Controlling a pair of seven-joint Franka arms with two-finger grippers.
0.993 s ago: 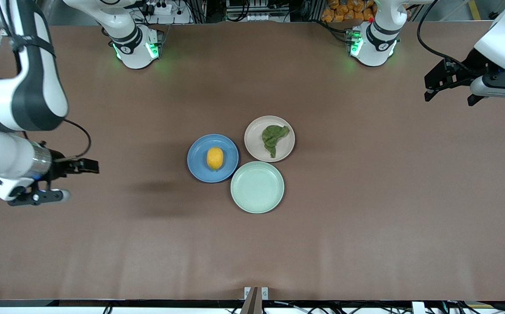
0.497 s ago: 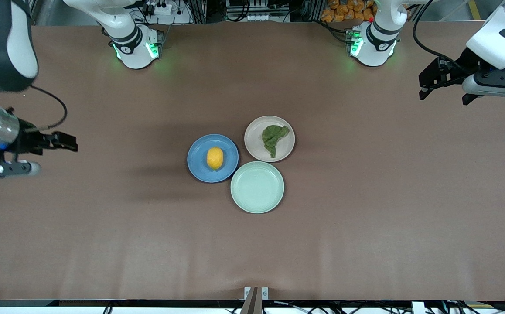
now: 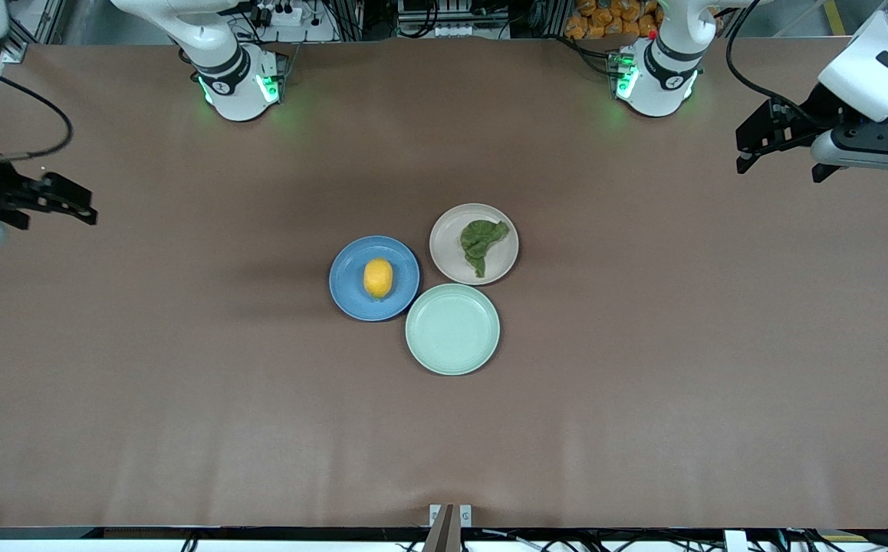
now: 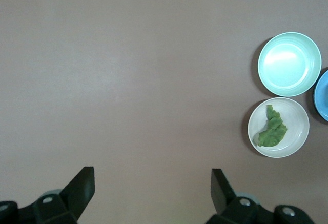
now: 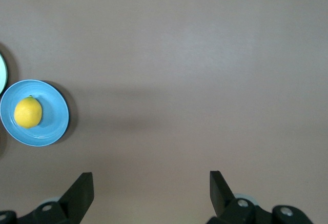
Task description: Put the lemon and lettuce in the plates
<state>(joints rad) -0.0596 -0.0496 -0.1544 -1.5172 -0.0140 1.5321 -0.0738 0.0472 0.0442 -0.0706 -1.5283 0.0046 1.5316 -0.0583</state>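
Three round shallow matte plates cluster at the centre of the front view on the brown table top (image 3: 643, 399), their rims touching or nearly so. The blue plate (image 3: 346, 287) lies toward the right arm's end of the cluster and carries the small oval yellow-orange lemon (image 3: 378, 277) near its middle. The pale beige-pink plate (image 3: 448, 257) lies farthest from the front camera and holds the wrinkly dark green lettuce leaf (image 3: 480, 241), its narrow tail pointing toward the lower part of the frame. The mint-green plate (image 3: 452, 330), nearest the front camera, has nothing in it. Nothing stands between the plates and either arm; the table around them is plain brown surface.

The right gripper (image 3: 68, 205) sits at the middle-left edge of the front view, over the table's margin, well apart from the plates. Its fingers (image 5: 82, 190) are spread wide and hold nothing.

The left gripper (image 3: 754, 149) hangs at the upper right of the front view, over the left arm's end of the table, also well apart from the plates. Its fingers (image 4: 82, 183) are likewise spread wide and empty.
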